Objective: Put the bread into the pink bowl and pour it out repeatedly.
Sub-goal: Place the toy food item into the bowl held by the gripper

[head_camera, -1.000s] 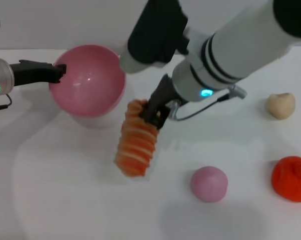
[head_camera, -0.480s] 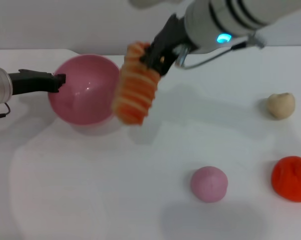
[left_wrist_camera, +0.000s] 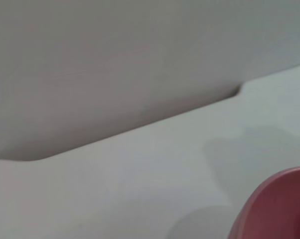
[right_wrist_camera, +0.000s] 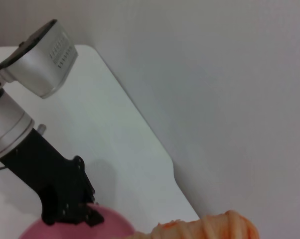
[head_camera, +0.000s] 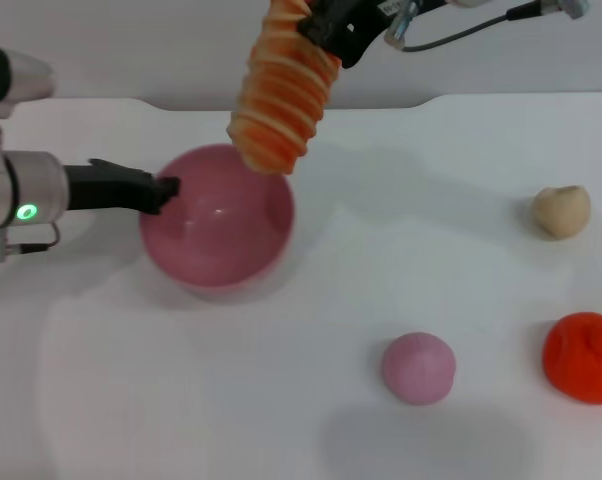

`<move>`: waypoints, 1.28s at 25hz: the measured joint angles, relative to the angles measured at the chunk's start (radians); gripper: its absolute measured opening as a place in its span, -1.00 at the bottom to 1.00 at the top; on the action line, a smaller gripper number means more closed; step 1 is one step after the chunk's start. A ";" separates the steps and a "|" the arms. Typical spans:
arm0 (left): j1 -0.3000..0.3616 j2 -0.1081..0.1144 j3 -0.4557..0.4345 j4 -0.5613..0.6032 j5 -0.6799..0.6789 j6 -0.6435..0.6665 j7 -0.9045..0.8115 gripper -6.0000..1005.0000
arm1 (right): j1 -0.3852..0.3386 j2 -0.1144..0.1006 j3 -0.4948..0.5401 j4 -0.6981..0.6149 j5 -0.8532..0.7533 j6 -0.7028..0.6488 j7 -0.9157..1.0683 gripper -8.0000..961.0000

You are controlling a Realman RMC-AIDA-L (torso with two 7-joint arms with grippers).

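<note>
The round glossy pink plastic bowl [head_camera: 218, 217] sits left on the white surface [head_camera: 281, 400]. The striped ridged toy loaf [head_camera: 281, 95] hangs above its far right rim. A pink ball [head_camera: 418, 367] lies near right.

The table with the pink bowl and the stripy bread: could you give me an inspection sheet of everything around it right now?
Surface: white table, rounded notch along its far edge.
Job's things: bread held in the air, hanging down over the far rim of the pink bowl; bowl upright on the table, nothing seen inside.
Clutter: pink ball near the front; red lumpy item at the right edge; beige lump behind it. All apart from each other.
Grippers: right gripper shut on the bread's upper end; left gripper shut on the bowl's left rim.
Cables: black cable by the right wrist; a thin one under the left wrist.
Surroundings: plain grey wall.
</note>
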 joint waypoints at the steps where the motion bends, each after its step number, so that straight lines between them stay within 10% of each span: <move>1: -0.005 -0.001 0.011 0.002 0.000 0.006 -0.004 -0.89 | 0.001 0.000 0.001 0.007 0.000 -0.001 -0.005 -0.80; 32: -0.165 -0.037 0.079 0.008 0.049 0.023 -0.026 -0.89 | 0.024 0.004 0.014 0.252 0.046 -0.068 -0.110 -0.70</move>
